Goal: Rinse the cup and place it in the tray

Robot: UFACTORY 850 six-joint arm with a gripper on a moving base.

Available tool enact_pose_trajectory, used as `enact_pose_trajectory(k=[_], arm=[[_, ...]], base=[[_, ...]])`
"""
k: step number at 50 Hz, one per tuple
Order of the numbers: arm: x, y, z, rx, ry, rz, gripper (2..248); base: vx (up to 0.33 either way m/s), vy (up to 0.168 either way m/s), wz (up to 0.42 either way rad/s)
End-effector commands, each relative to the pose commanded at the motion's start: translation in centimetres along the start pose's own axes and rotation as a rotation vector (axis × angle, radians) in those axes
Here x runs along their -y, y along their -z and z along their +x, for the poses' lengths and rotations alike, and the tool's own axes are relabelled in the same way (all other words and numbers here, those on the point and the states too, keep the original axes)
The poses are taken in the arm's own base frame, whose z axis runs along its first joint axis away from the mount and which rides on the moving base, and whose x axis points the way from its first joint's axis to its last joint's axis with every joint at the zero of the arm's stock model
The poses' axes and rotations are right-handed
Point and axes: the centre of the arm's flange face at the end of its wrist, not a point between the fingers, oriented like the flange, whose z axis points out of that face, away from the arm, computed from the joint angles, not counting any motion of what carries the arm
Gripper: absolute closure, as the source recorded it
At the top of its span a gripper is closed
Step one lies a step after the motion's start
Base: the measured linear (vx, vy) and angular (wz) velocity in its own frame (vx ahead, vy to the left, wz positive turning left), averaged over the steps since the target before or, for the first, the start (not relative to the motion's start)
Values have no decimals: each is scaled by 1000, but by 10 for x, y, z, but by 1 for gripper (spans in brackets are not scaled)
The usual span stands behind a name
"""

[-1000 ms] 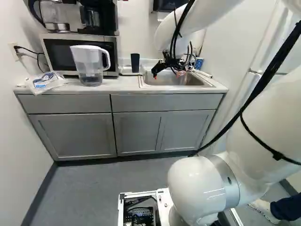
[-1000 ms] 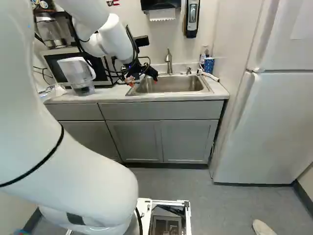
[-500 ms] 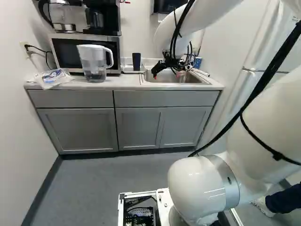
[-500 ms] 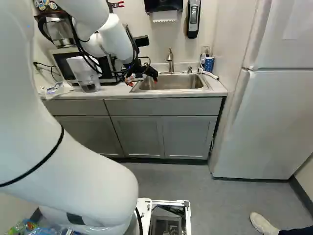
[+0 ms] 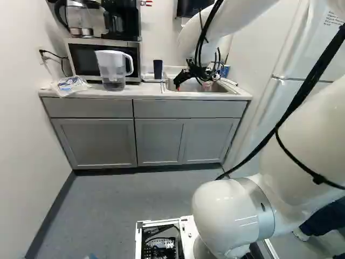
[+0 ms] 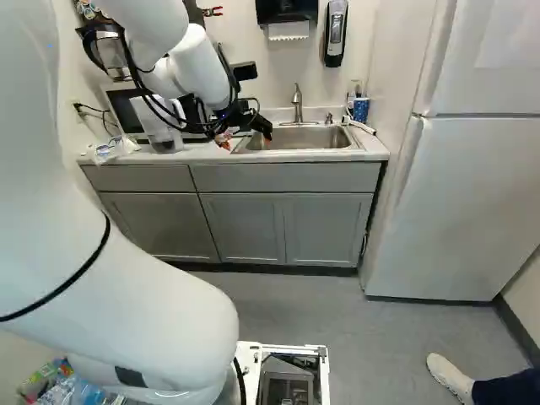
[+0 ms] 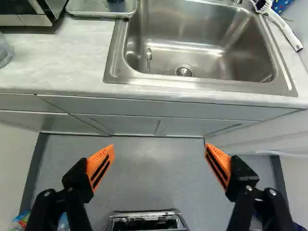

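Since a moment ago the base [image 5: 187,232] has moved while the arm [image 5: 229,216] holds its pose, and the claw [image 7: 159,145] is spread wide with nothing between its fingers [image 7: 102,159]. Ahead of it and to its left, the dark tumbler [image 5: 158,69] stands upright on the tray [image 7: 96,13] on the counter [image 7: 62,57]; likely light, stiff and slippery if wet, it would best be taken round its middle.

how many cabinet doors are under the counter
3, side by side in the left base view: the left door below the pitcher, the middle door below the dark cup, the right door below the sink.
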Motion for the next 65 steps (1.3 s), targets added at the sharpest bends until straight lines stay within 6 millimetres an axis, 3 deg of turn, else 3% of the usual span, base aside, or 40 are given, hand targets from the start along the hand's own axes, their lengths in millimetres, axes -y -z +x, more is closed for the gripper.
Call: enact_pose_trajectory(k=[65], arm=[[2,-8,-10,-23,0,14,3]], base=[[-3,0,1]])
